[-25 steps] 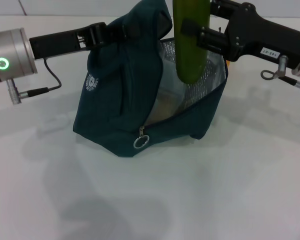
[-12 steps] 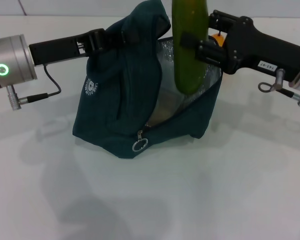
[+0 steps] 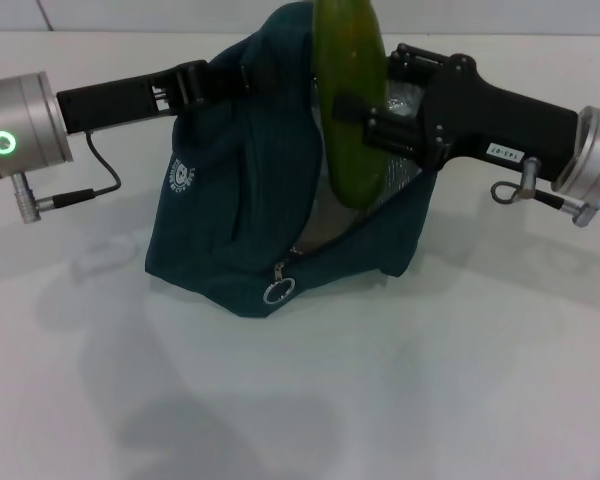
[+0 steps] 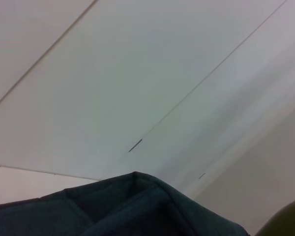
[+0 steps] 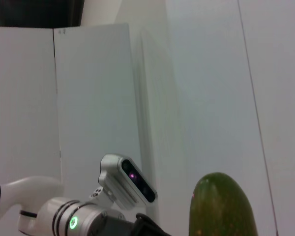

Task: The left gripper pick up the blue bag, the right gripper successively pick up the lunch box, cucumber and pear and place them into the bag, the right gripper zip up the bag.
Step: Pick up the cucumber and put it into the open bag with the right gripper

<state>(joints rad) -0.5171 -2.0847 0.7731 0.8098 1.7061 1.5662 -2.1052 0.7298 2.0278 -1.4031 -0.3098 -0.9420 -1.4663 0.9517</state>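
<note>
The blue bag [image 3: 230, 210] stands on the white table, its top edge pulled up by my left gripper [image 3: 220, 78], which is shut on the fabric. Its mouth gapes toward the right, showing silver lining [image 3: 398, 178]. My right gripper [image 3: 365, 118] is shut on the cucumber [image 3: 348, 110] and holds it almost upright, its lower end hanging in the bag's opening. The cucumber's top end [image 5: 221, 206] shows in the right wrist view, and bag fabric [image 4: 128, 206] fills the left wrist view's lower part. The lunch box and pear are hidden.
The ring zipper pull [image 3: 278, 291] hangs at the bag's front seam, and the white logo [image 3: 181, 176] faces left. A cable [image 3: 95, 165] loops under my left wrist. White table [image 3: 300, 400] spreads in front of the bag.
My right gripper has carried the cucumber leftward and slightly down over the bag's mouth, tilting it a little. The left gripper and bag have stayed put.
</note>
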